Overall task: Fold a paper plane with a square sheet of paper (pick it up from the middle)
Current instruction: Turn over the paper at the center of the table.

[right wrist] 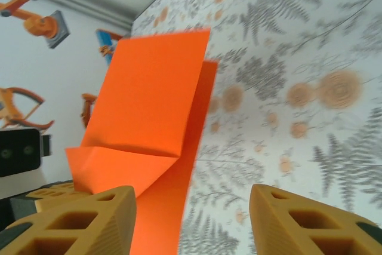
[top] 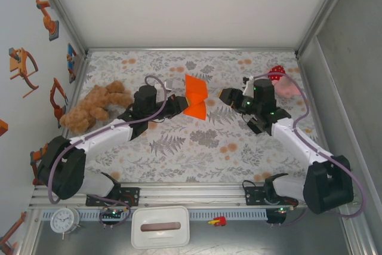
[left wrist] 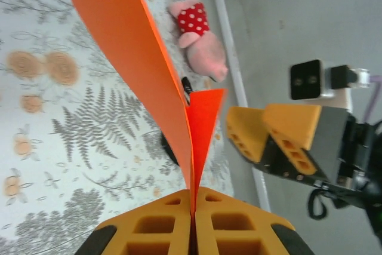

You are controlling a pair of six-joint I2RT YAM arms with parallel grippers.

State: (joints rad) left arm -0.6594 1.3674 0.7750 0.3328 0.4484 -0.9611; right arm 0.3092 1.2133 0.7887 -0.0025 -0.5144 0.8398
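My left claw (top: 179, 104) is clamped shut on the square sheet of paper (top: 196, 97). From the left wrist camera I see its 2 orange fingers (left wrist: 239, 231) pressed flat together, with the orange edge pinched in the seam between them. The sheet (left wrist: 131, 58) rises out of that pinch in 2 layers, 1 broad and curving away to the left, 1 a short pointed flap.

It sits in the far middle of the worktop (top: 197, 147), between the 2 arms, and it is already creased rather than flat. The right wrist camera shows an upper panel of the paper (right wrist: 149, 94) lying over a second layer, with a slanted fold line near its lower edge.

My right claw (top: 224, 95) is just to the right of the sheet, its fingers spread and gripping nothing. In its own camera the 2 fingers (right wrist: 89, 219) stand well apart, with paper and floral cloth showing in the gap. From the left wrist view the right claw (left wrist: 262, 135) is close beside the pointed flap but not touching it.

A brown teddy bear (top: 95, 107) lies at the left of the worktop. A pink plush in red polka dots (top: 283, 82) lies at the far right.
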